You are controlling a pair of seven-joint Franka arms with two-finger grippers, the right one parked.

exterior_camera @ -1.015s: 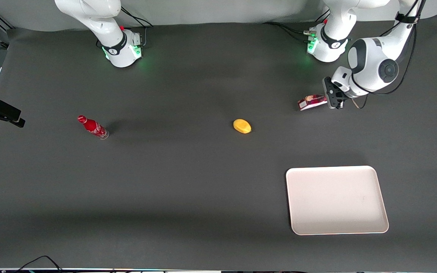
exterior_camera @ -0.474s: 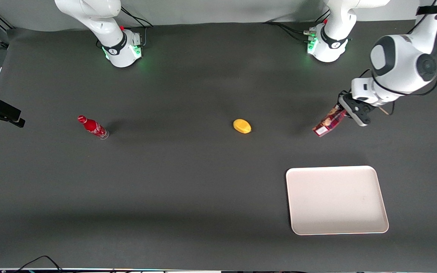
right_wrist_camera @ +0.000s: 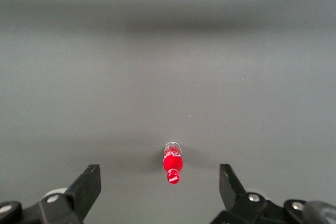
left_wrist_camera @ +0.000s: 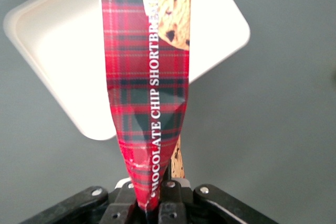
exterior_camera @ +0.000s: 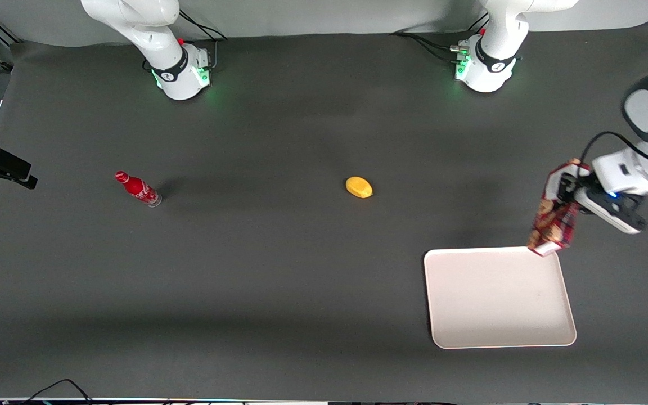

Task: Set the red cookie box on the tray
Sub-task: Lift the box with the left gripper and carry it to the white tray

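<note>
Since the earlier frames the box (exterior_camera: 553, 220) has been carried from near the arm's base to the tray's (exterior_camera: 498, 332) edge, clamped in the gripper (exterior_camera: 568, 197) and held aloft, with lowering and release still left.

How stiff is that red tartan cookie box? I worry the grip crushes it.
The long red tartan cardboard cookie box looks pinched where the pincer clamps it, so probably soft-walled. Probably light. Above the cream tray.

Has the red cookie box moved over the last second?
Yes. Held in the claw, the red cookie box has come nearer the front camera, from near the arm base to the tray rim.
</note>
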